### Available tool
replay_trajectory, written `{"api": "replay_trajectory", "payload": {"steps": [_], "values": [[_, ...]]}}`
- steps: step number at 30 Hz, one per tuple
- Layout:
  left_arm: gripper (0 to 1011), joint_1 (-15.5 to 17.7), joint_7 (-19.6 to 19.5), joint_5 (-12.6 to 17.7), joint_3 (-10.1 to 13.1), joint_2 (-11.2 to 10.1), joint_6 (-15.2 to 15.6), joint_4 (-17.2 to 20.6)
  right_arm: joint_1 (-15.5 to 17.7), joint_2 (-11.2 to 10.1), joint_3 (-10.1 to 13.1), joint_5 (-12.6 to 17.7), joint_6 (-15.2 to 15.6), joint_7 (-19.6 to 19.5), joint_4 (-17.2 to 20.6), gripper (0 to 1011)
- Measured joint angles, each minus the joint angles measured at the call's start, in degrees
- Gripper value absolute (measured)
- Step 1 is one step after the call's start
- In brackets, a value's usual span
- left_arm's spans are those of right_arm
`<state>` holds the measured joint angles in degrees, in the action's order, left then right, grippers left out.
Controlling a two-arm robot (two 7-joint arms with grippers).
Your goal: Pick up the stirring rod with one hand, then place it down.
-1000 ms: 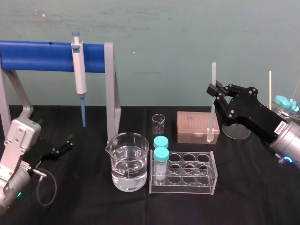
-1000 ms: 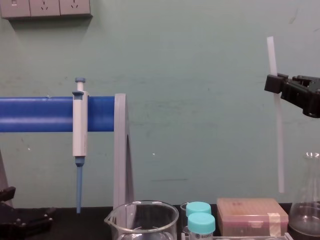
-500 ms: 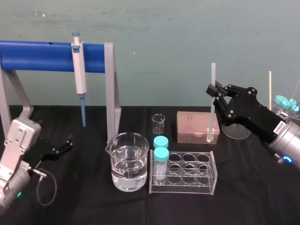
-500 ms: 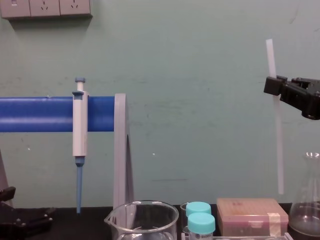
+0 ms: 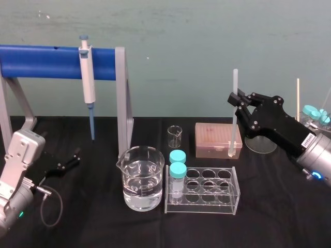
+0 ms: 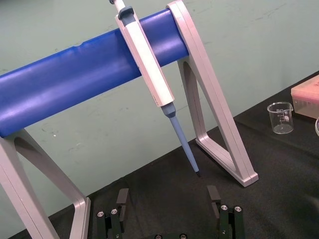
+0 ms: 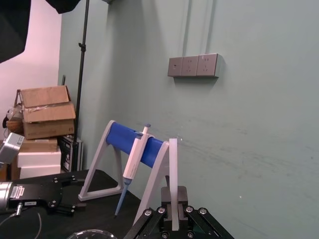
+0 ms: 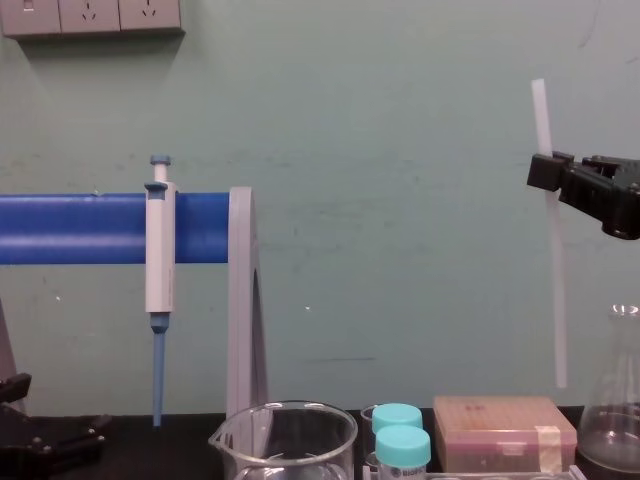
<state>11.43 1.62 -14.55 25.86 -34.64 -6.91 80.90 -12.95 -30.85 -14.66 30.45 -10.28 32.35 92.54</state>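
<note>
Glass stood over much of the black table [image 5: 103,227]. A large beaker [image 5: 143,178] near the middle held clear water to a little over half its height. Behind it, a small beaker [image 5: 175,136] looked empty. Right of the large beaker, a clear plastic rack [image 5: 217,192] carried two vials [image 5: 178,170] with teal caps in its leftmost holes, one behind the other. What the vials held could not be told. Behind the rack lay a closed pinkish box [image 5: 214,138]. To its right stood a glass flask [image 8: 618,400], and its content could not be told either.

The right gripper [image 5: 237,99] was raised over the right side of the table, its fingers closed on the upper part of the stirring rod [image 8: 556,300]. The rod hung nearly upright in the air. In the chest view its lower end was just left of the flask and a little higher than the top of the box. The left gripper [image 6: 168,198] rested low at the left of the table, near the blue stand [image 5: 41,62] with the pipette [image 5: 88,85]. Its fingers were wide apart with nothing between them.

Compared with one second before, the rod and the right gripper stood a little lower in the chest view. The containers had not moved.
</note>
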Motion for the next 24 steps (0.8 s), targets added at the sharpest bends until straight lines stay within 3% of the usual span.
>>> {"api": "replay_trajectory", "payload": {"steps": [18, 24], "values": [[1000, 0.0, 0.0, 0.0, 0.0, 0.0, 0.0, 0.0, 0.6, -0.1, 0.3, 0.1, -0.2, 0.0, 0.4, 67], [1000, 0.0, 0.0, 0.0, 0.0, 0.0, 0.0, 0.0, 0.7, -0.2, 0.0, 2.3, -2.3, 3.7, -1.9, 67]]}}
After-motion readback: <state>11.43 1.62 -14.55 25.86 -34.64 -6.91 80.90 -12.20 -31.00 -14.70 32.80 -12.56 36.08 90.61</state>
